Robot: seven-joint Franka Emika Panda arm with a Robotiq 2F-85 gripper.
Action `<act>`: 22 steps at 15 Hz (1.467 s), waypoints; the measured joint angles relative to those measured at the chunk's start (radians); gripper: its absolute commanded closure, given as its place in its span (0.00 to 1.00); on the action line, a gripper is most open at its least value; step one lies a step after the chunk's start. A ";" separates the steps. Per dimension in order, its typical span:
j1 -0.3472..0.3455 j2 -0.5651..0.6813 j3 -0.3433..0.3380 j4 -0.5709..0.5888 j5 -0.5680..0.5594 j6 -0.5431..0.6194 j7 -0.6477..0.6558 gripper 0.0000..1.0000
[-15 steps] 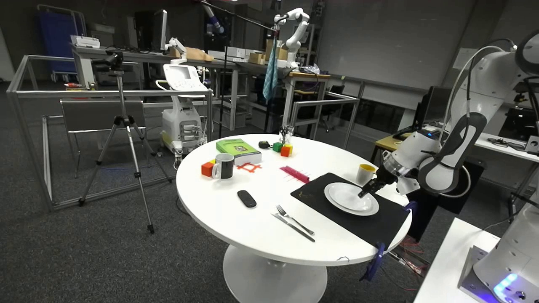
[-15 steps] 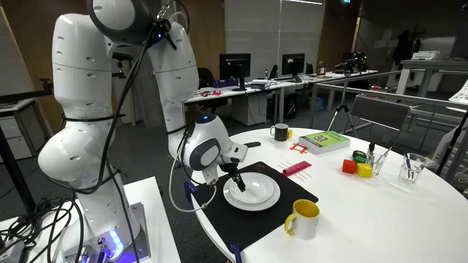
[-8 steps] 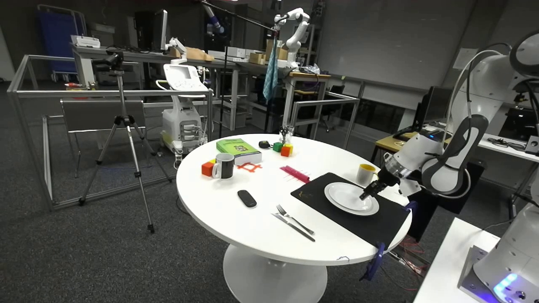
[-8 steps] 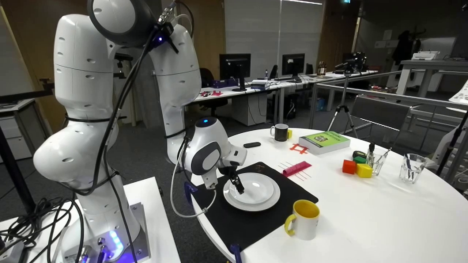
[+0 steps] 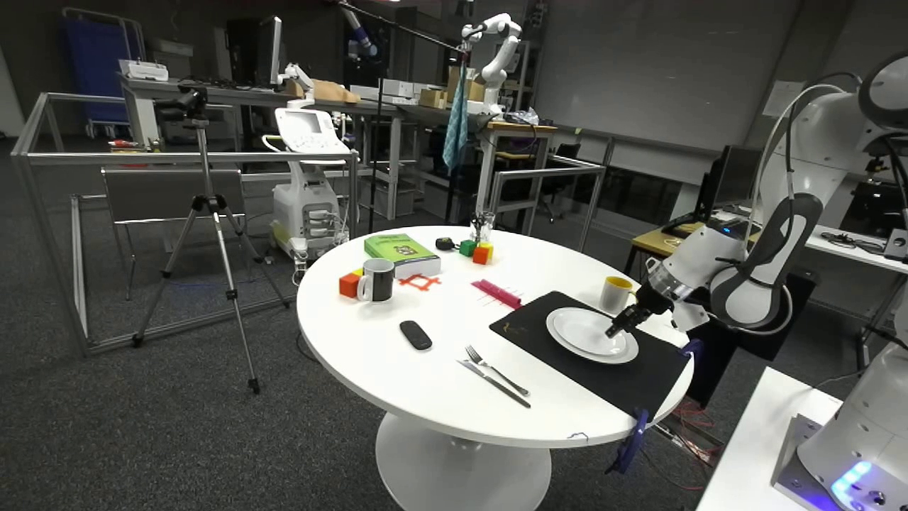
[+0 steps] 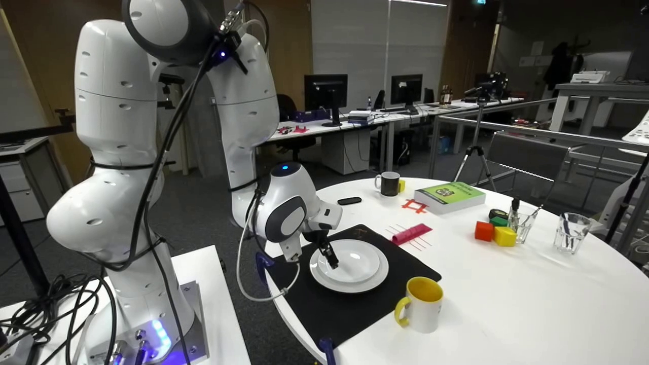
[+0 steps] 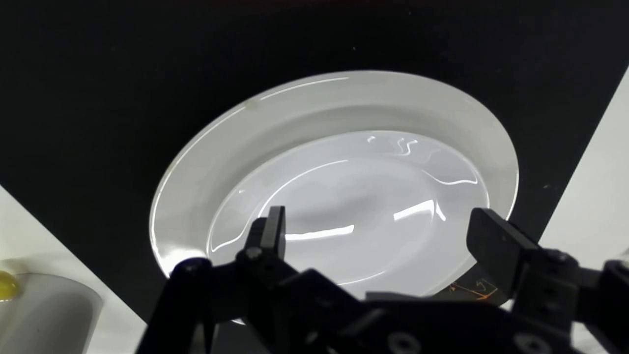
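Near the robot-side edge of the table (image 6: pixel 532 304), the hand (image 6: pixel 333 264) is hanging over the small white plate (image 6: pixel 357 261), empty jaws apart, seemingly aiming; gripping would be calling for straddling its rim. A yellow-handled mug (image 6: pixel 427 312) is standing nearby.

Small plate (image 7: pixel 349 204): glossy white, face-up, just under my gripper (image 7: pixel 378 216); I can't tell whether we touch.
Large plate (image 7: pixel 339 93): duller white, face-up, directly beneath the other and farther below my gripper, its broad rim showing.
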 measured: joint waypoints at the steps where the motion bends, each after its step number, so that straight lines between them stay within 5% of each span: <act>1: 0.000 0.000 0.000 0.001 0.000 0.000 0.000 0.00; 8: -0.053 -0.012 0.001 0.017 -0.021 0.000 0.005 0.00; 15: -0.305 0.029 0.044 0.044 -0.267 -0.001 0.039 0.00; 18: -0.432 0.085 0.121 0.097 -0.363 -0.001 0.088 0.00; 22: -0.625 0.159 0.306 0.185 -0.434 -0.001 0.163 0.00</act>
